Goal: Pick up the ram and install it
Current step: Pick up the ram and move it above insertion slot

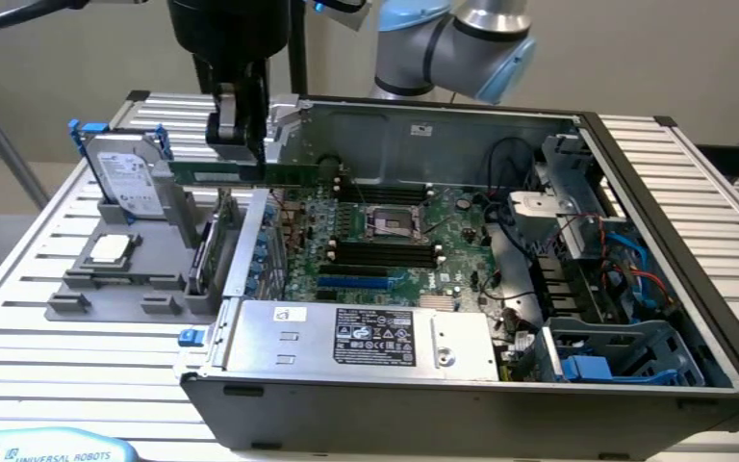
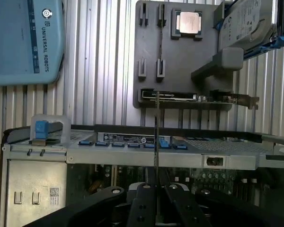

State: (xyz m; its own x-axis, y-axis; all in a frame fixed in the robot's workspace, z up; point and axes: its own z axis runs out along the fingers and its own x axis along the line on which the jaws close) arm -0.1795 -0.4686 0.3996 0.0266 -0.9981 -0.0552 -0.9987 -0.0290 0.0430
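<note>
Gripper [image 1: 239, 152] pinched the ram [image 1: 299, 174], held level above the open case's [image 1: 472, 414] edge, upper left of exterior view.

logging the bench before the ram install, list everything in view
ram: one, green, gripped above the case's edge
hard drive: one, silver, upright in holder
processor chip: one, silver, flat on holder
expansion card: one, green, on edge in holder
holder: one, grey, on table beside case
computer case: one, black, open, on table
motherboard: one, green, inside case
power supply: one, silver, inside case
table: one, silver slats, under everything
Universal Robots unit: one, light blue, on table
arm: one, grey and blue, behind case
hand: one, black, shut on the ram
</note>
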